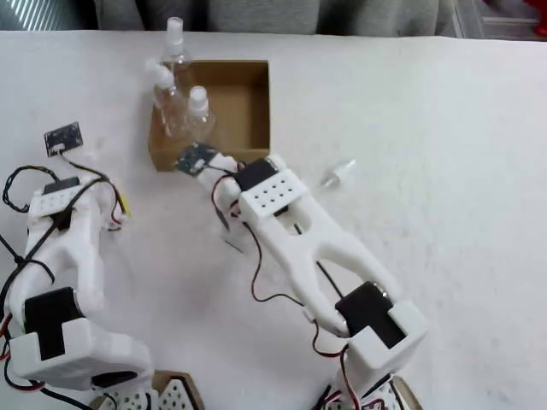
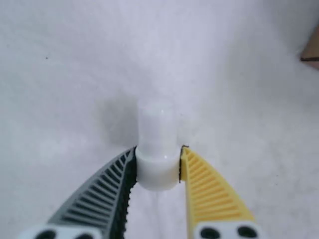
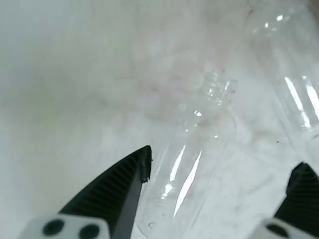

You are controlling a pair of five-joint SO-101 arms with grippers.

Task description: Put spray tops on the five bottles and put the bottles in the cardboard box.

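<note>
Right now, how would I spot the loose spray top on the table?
Find the brown cardboard box on the white table. Right of its near corner lies a small white plastic spray top, alone; those at the box cap clear bottles.

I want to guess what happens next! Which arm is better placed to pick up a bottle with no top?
Probably right. The right tool is open over a topless bottle; the left tool is shut on a spray top.
</note>
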